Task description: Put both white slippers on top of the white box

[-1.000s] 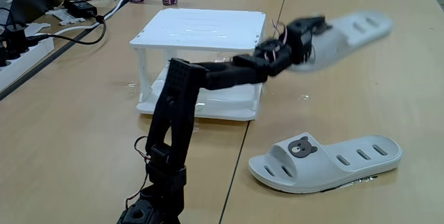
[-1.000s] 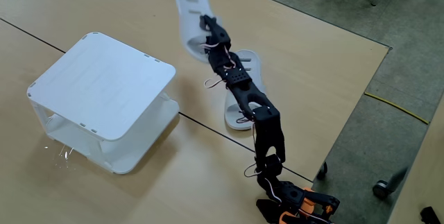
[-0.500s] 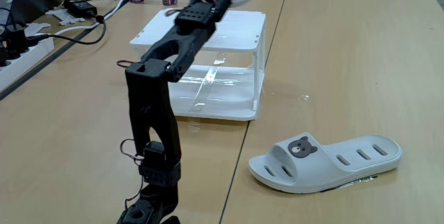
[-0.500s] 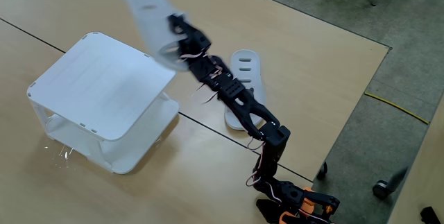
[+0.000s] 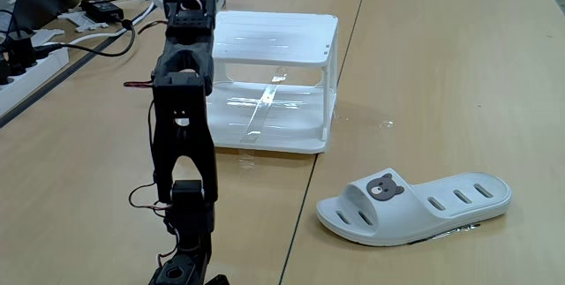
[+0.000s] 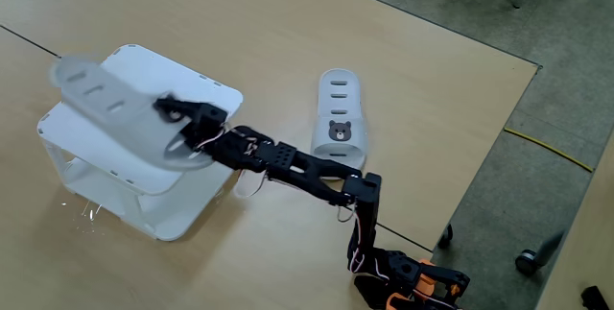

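End effector [image 6: 177, 128] gripping a blurred off-white slipper [image 6: 110, 108] above the white box [image 6: 201, 94], fingers hard to make out; second slipper [image 5: 415, 206], bear badge up, on the bench [image 5: 441, 73]

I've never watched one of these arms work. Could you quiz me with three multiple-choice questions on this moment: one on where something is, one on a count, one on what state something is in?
1. Where is the slipper with the bear face showing?
A. on the white box
B. flat on the table
C. on the floor

2. How many slippers are in the scene?
A. one
B. two
C. three

3. What is the gripper doing?
A. holding a slipper above the box
B. hanging empty
C. pressing on the table

Answers:
1 B: the second slipper lies flat on the table, apart from the white box.
2 B: one lies on the table, the other, the held slipper, is in the air.
3 A: the gripper grips that slipper over the box top.
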Motion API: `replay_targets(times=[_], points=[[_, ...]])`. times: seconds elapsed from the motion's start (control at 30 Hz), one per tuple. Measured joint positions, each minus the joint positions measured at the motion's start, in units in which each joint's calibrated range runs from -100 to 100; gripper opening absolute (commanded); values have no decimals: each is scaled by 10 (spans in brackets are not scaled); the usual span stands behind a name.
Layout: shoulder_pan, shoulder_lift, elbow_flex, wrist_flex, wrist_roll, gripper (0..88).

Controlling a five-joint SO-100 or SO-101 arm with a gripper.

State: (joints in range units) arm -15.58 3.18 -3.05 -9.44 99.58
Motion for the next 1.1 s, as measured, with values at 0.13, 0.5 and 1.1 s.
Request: replay_targets(times=[0.13, 0.5, 1.1], points=[[-2, 84, -54, 0, 0, 8], [1, 279, -269, 0, 0, 8], [19, 332, -333, 0, 0, 242]])
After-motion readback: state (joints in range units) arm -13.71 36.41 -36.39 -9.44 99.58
